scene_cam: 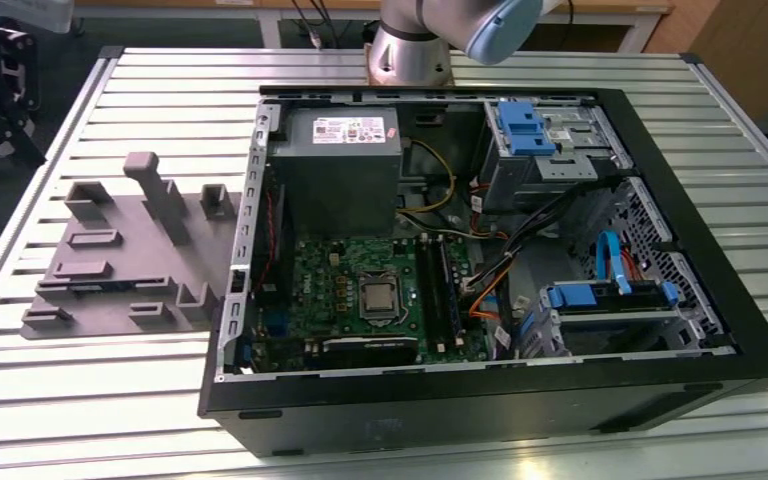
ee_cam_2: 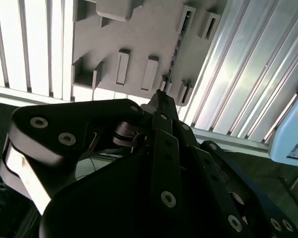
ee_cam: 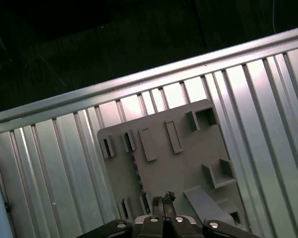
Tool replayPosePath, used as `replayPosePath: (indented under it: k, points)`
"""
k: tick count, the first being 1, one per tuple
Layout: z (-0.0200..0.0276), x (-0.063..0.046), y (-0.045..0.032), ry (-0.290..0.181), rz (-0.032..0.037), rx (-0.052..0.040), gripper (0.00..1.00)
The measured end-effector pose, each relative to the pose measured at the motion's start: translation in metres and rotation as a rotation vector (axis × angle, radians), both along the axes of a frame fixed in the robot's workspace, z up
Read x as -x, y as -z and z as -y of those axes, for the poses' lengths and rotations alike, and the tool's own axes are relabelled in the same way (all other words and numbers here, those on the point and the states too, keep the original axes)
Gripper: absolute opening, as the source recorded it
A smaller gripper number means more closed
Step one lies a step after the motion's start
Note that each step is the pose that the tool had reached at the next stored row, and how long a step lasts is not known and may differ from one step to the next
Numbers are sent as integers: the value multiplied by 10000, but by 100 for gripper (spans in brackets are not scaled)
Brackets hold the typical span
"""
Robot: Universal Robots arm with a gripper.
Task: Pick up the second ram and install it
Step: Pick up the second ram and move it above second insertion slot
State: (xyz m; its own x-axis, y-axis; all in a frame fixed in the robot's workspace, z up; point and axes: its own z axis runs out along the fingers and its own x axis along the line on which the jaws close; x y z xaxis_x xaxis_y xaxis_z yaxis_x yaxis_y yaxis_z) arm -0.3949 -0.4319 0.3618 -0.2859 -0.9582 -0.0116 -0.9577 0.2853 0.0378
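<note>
Your gripper (ee_cam: 162, 200) hangs high over the grey holder tray (ee_cam: 188, 163), and in both wrist views its two black fingers are drawn in until the tips sit side by side, with at most a sliver of a gap. Nothing is caught between them and they touch nothing. In the second wrist view you see the same gripper (ee_cam_2: 161, 96) from behind its linkage, the arms converging to one narrow point aimed at the tray's (ee_cam_2: 139, 34) slotted blocks. The second ram (ee_cam: 137, 173) is in that tray. It stands on its long edge and reads as a thin dark strip running between two pairs of slot blocks. In the second wrist view it (ee_cam_2: 177, 47) is the same thin line, running away from the fingertips toward the tray's far blocks. The tips line up with the near end of the strip but are clear above it. In the exterior view the tray (scene_cam: 117, 300) lies on the slatted metal table (scene_cam: 157, 90), just beside the open computer case (scene_cam: 491, 390) on the exterior view's left. Inside the case the green motherboard (scene_cam: 344, 290) lies face up. The base of the arm (scene_cam: 408, 45) stands on the table behind the case.
</note>
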Motion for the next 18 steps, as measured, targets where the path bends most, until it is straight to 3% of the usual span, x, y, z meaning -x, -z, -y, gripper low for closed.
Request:
replayPosePath:
  k: [18]
  points:
    - [0,11,7,-2846,1,0,11]
